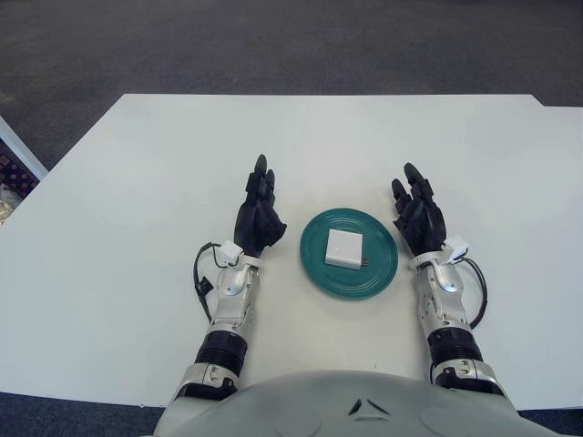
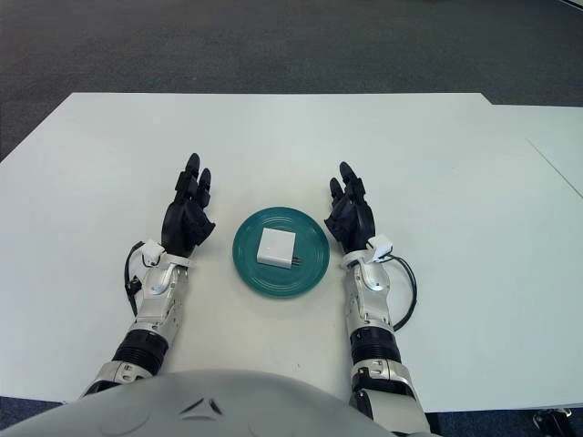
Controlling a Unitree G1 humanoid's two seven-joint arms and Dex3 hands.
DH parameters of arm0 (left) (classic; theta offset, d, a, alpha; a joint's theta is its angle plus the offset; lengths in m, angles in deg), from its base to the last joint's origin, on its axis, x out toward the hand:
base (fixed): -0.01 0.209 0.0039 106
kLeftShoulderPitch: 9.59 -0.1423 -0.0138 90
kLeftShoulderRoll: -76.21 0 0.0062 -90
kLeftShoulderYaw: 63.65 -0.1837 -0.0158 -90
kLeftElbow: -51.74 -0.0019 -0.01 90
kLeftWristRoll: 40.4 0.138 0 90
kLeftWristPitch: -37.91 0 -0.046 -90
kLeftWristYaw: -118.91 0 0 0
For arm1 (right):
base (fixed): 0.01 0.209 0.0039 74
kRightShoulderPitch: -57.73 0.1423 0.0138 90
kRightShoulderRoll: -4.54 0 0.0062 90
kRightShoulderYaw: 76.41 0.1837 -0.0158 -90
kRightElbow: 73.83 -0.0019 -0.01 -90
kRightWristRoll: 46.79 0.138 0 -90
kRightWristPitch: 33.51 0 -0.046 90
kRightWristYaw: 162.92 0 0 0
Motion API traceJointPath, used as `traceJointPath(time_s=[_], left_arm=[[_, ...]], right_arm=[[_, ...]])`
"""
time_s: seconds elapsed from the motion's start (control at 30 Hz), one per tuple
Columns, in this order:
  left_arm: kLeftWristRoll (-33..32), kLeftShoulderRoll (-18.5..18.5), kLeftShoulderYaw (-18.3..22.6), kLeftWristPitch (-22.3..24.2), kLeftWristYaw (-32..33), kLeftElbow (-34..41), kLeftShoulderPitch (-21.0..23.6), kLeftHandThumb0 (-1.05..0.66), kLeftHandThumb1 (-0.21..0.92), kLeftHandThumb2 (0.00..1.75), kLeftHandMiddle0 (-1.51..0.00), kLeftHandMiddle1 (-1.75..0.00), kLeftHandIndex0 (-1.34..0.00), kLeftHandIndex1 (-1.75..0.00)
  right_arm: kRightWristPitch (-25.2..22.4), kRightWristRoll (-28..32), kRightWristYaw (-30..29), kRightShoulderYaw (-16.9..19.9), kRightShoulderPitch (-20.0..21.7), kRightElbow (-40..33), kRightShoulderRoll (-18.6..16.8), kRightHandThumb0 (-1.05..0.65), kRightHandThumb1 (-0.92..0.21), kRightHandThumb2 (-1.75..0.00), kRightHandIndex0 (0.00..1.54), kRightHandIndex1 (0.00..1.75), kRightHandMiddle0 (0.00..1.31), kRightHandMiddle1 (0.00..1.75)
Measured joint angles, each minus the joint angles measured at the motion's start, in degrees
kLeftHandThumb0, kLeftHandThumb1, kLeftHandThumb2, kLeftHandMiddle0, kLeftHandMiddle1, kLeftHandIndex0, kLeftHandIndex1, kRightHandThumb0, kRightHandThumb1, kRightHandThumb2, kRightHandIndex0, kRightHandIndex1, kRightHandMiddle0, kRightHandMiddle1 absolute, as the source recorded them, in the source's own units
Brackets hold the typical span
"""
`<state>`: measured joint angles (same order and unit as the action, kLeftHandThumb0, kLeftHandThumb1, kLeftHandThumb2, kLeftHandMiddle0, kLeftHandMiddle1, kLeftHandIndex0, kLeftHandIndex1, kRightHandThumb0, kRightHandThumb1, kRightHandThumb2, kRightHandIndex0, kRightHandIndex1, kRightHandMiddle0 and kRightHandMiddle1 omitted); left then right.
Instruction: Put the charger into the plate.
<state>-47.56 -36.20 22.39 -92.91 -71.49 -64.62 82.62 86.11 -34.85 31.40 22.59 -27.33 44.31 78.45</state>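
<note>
A white square charger lies flat in the middle of a round teal plate on the white table, its prongs pointing right. My left hand shows just left of the plate, fingers stretched out and holding nothing. On the plate's right side is my right hand, also spread with nothing in it. Neither hand touches the plate or the charger.
The white table spreads wide around the plate, with its far edge against dark carpet. Another white table edge shows at the right. Cables loop at both wrists.
</note>
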Motion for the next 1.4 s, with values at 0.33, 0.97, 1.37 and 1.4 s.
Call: traceJointPath(time_s=[0.33,0.97,1.37,1.4], left_arm=[[3.7,0.0,-0.4,-3.6,1.3,-0.7,-0.2,-0.98,0.92,1.1,0.0,0.0,0.0,0.0],[8.1,1.7,-1.2,-2.3,4.9,-2.9,1.6,-0.97,0.92,1.1,0.0,0.0,0.0,0.0],[5.0,3.1,-0.2,5.1,0.3,-5.3,3.2,-0.97,0.92,1.14,0.0,0.0,-0.01,0.0],[4.7,3.2,0.3,5.0,-0.1,-5.9,3.6,-0.97,0.92,1.14,0.0,0.0,-0.01,-0.01]], right_arm=[[0.9,-0.8,0.0,-0.4,-0.1,0.0,0.0,-0.9,-0.92,-1.06,0.1,0.0,0.0,0.25],[3.9,-4.7,-3.1,-1.7,-0.8,-0.3,-0.6,-0.93,-0.92,-1.08,0.04,0.0,0.0,0.16],[4.4,-4.9,-3.9,-1.8,-0.3,0.6,-0.7,-0.92,-0.92,-1.09,0.04,0.0,0.0,0.15],[4.3,-4.9,-3.9,-1.8,-0.2,0.7,-0.7,-0.92,-0.92,-1.09,0.04,0.0,0.0,0.15]])
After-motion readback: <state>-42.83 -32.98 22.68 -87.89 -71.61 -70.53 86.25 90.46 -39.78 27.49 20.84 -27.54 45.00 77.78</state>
